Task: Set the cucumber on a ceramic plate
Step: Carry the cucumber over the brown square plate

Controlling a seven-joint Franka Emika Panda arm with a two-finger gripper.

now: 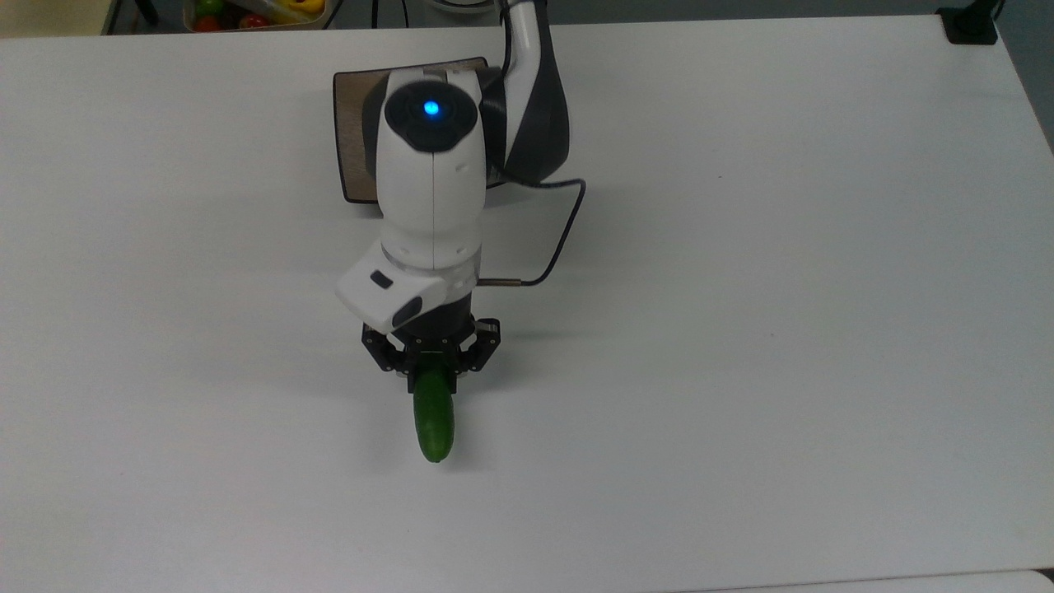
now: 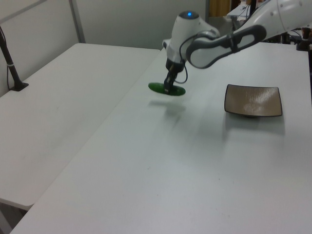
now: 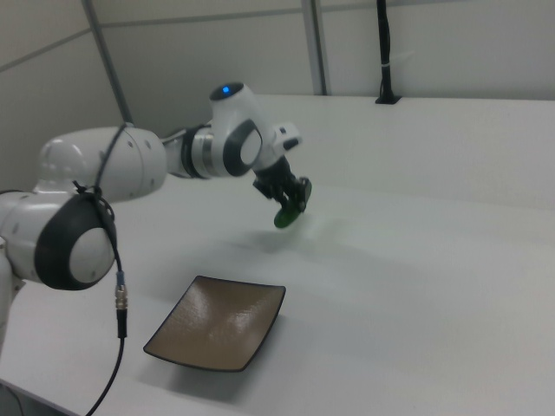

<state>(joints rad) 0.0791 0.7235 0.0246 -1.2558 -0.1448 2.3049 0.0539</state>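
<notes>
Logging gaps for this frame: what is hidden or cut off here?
- Ceramic plate, top view: mostly covered by the arm.
- Cucumber, top view: its far end sits under the claw.
- Bin of produce, top view: cut by the top edge.
- Arm base, left view: beyond the left view's right edge.

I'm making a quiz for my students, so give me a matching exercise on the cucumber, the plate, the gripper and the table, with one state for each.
Things:
1. cucumber
2. ceramic plate
3. gripper
4. table

States:
A. bears the plate
B. shut on something green
C. held in the air above its shadow
D. lying bare on the table

Pairs: 1-C, 2-D, 3-B, 4-A
</notes>
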